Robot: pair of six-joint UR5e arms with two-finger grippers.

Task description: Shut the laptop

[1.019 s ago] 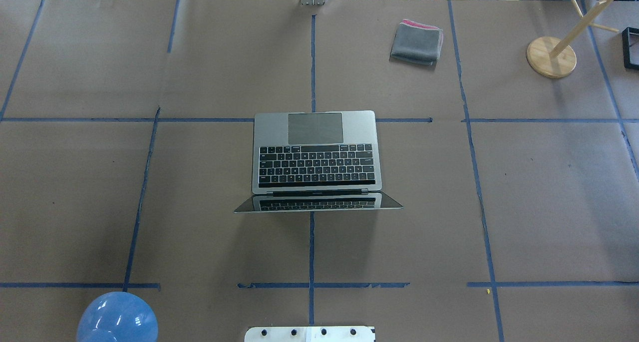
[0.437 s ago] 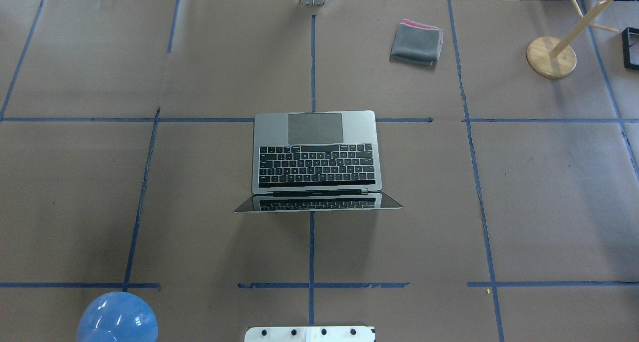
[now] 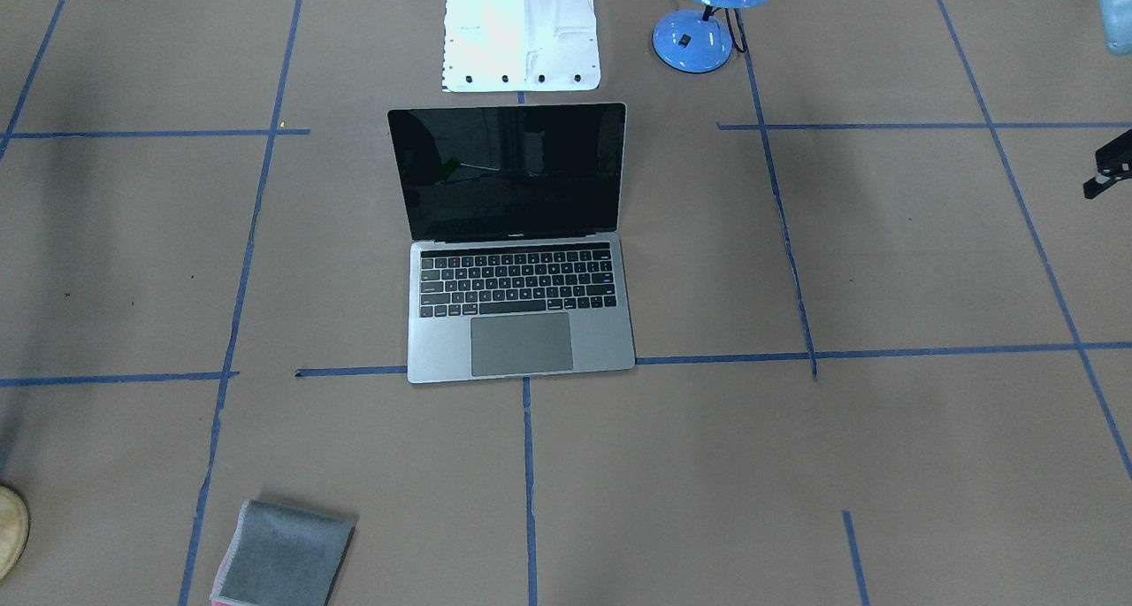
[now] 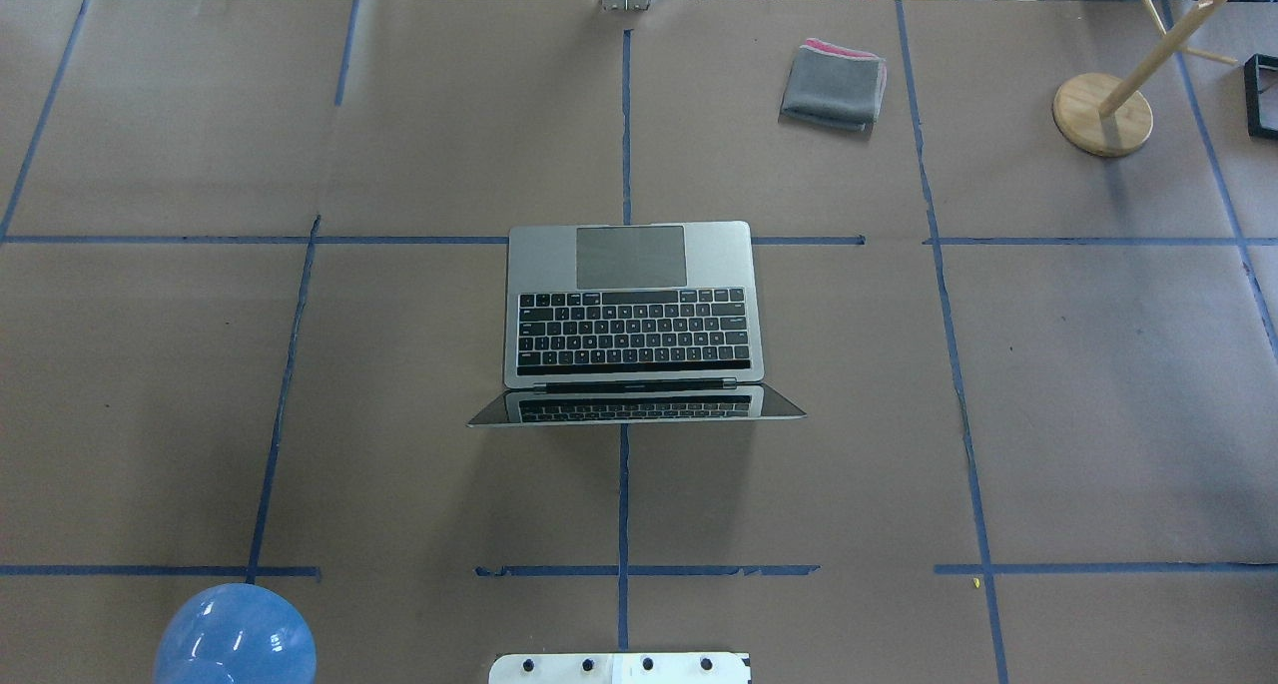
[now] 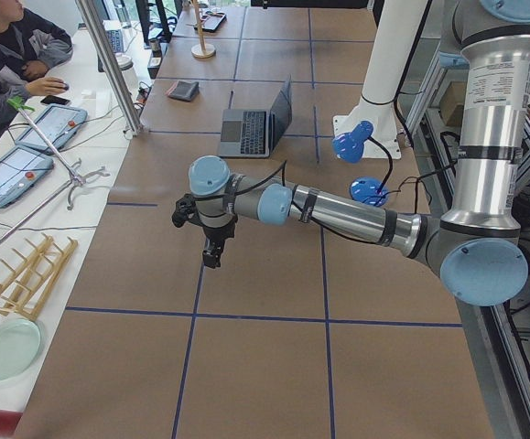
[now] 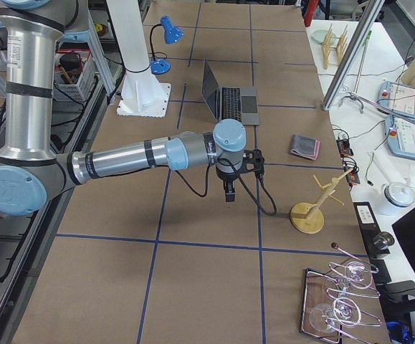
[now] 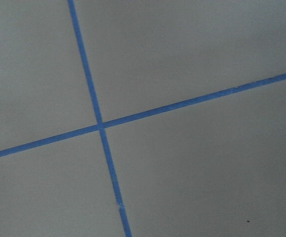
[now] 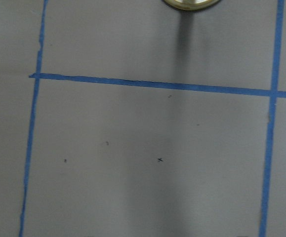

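Note:
The laptop (image 4: 631, 305) stands open in the middle of the table, its keyboard and trackpad facing away from the robot and its black screen (image 3: 508, 168) tilted back towards the robot's base. It also shows in the side views (image 5: 255, 123) (image 6: 229, 97). My left gripper (image 5: 211, 259) hangs over bare table far to the laptop's left. My right gripper (image 6: 226, 193) hangs over bare table far to its right. Both point down and hold nothing I can see; I cannot tell whether they are open or shut. The left wrist view shows only paper and blue tape.
A folded grey cloth (image 4: 834, 87) lies at the far right. A wooden stand (image 4: 1102, 113) is further right; its base shows in the right wrist view (image 8: 184, 4). A blue lamp (image 4: 235, 634) stands near the robot's white base plate (image 4: 619, 667).

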